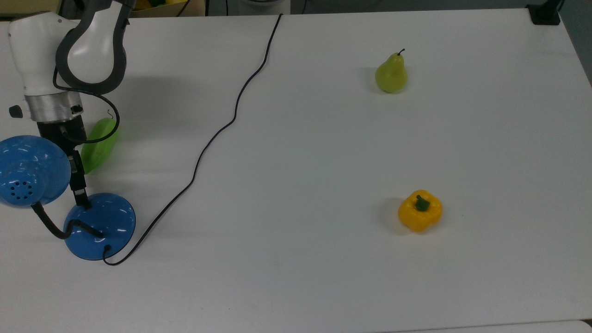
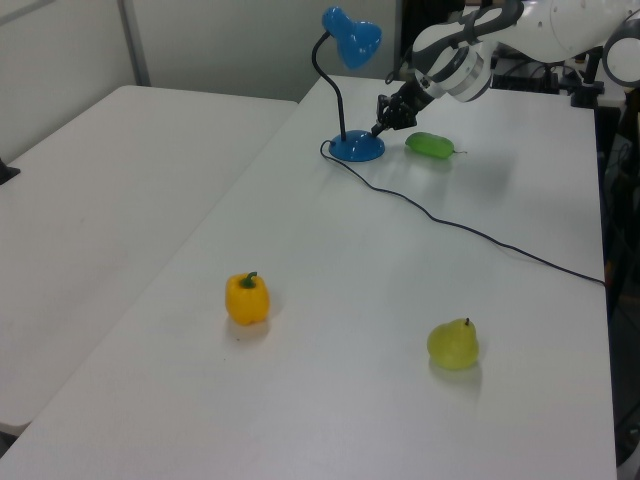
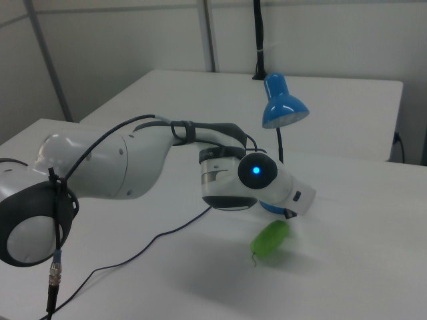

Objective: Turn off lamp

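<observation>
The blue lamp stands at the top view's left, its dome base (image 1: 104, 224) on the table and its round perforated shade (image 1: 27, 171) on a black gooseneck (image 1: 48, 226). No light falls on the table around it. Its black cord (image 1: 217, 134) runs from the base to the far table edge. My gripper (image 1: 83, 200) is shut, its black fingers pointing down at the base's upper rim, touching or just above it. In the left view the gripper (image 2: 379, 127) sits at the right edge of the base (image 2: 355, 149), below the shade (image 2: 352, 30). The shade (image 3: 283, 107) also rises behind my wrist in the right view.
A green elongated fruit (image 1: 99, 143) lies close beside my wrist. A pear (image 1: 391, 74) and a yellow bell pepper (image 1: 420, 211) stand far off on the top view's right. The white table (image 1: 300, 185) is open between them and the lamp.
</observation>
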Available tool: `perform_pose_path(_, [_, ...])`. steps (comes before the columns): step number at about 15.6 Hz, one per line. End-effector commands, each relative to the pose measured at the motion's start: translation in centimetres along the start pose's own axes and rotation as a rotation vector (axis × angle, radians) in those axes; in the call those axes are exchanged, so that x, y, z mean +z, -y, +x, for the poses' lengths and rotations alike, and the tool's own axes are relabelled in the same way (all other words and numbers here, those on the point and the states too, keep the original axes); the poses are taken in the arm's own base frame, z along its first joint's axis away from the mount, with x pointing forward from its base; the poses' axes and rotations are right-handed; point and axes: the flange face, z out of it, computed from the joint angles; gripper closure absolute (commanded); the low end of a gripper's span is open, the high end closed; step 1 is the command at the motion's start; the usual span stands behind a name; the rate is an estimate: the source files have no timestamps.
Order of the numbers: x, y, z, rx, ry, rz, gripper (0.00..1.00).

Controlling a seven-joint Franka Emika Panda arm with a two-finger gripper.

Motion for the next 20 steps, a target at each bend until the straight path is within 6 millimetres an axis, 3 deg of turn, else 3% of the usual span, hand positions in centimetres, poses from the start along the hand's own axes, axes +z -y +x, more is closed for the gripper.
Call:
perform_pose_path(1, [-1.9, -0.5, -1.3, -0.023, -0.003, -0.025, 1.0])
perform_pose_path(5, [-5.8, 0.8, -2.1, -0.163, 0.019, -0.059, 1.0])
perform_pose_path(9, [-7.4, 0.9, -3.8, -0.389, 0.093, -0.16, 1.0])
perform_pose_path(10, [-8.2, 1.0, -4.1, -0.426, 0.13, -0.175, 0.95])
perform_pose_path(12, [-10.2, 1.0, -4.1, -0.502, 0.272, -0.217, 0.8])
perform_pose_path(16, [-15.4, 1.4, -5.0, -0.638, 0.538, -0.354, 0.03])
perform_pose_path(20, [-22.9, 4.4, -4.9, -0.66, 0.606, -0.366, 0.0])
